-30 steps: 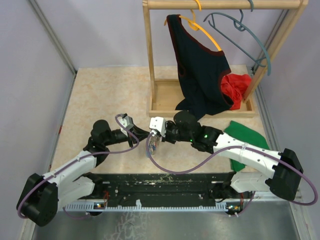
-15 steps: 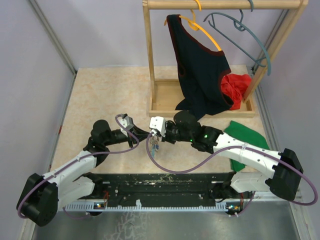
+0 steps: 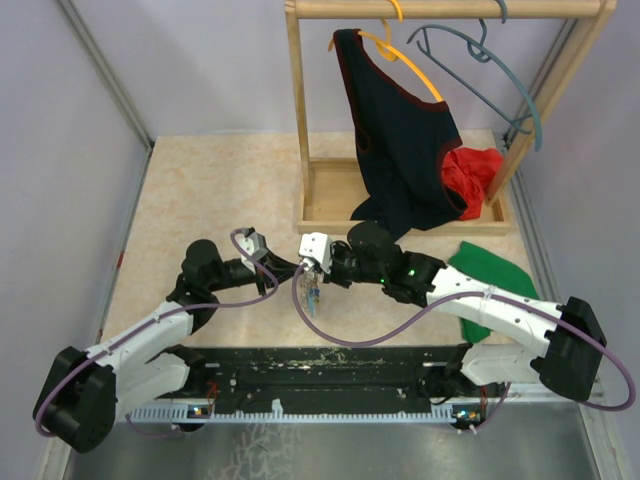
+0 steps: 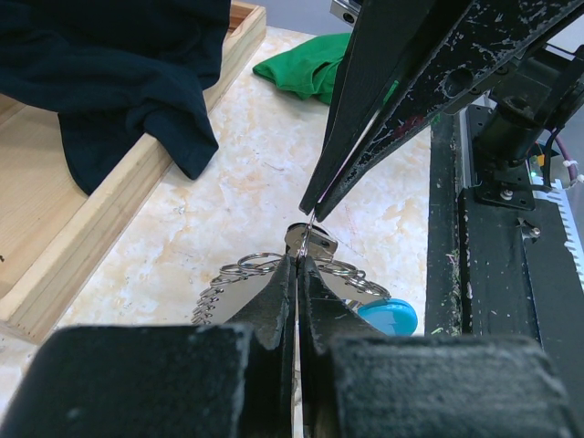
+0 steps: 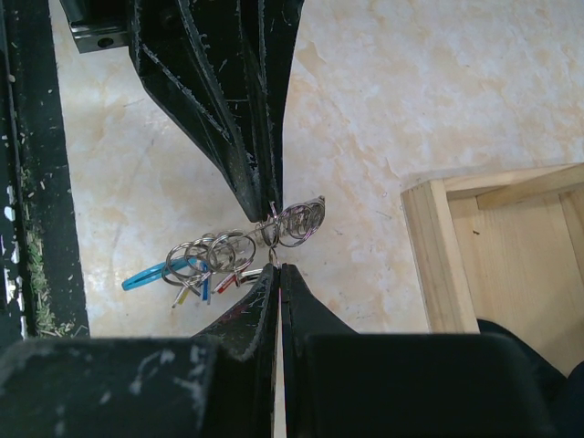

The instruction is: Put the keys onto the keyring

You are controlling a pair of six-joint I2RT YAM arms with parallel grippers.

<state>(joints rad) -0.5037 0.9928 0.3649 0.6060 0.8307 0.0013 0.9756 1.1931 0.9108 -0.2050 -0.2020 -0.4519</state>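
Top view: your left end effector (image 3: 288,268) and right end effector (image 3: 312,268) meet tip to tip over the middle of the counter (image 3: 200,190), toward its near edge. The keyring (image 3: 308,293) hangs just below them. It does not touch the counter.

Left wrist view: the left fingers are pressed together, clamped on the metal loops at the top of the keyring. The right fingers, also together, pinch a thin wire of the same bundle just above. The light-blue section (image 4: 391,316) sits low at the bundle's side.

Right wrist view: small wire loops run in a row between both tips. The keys (image 5: 203,290), tiny, with red, blue and yellowish heads, dangle from loops near the light-blue piece.

Judgement: these keys appear threaded already. No loose key shows in any view, so threading looks late-stage but unconfirmed.
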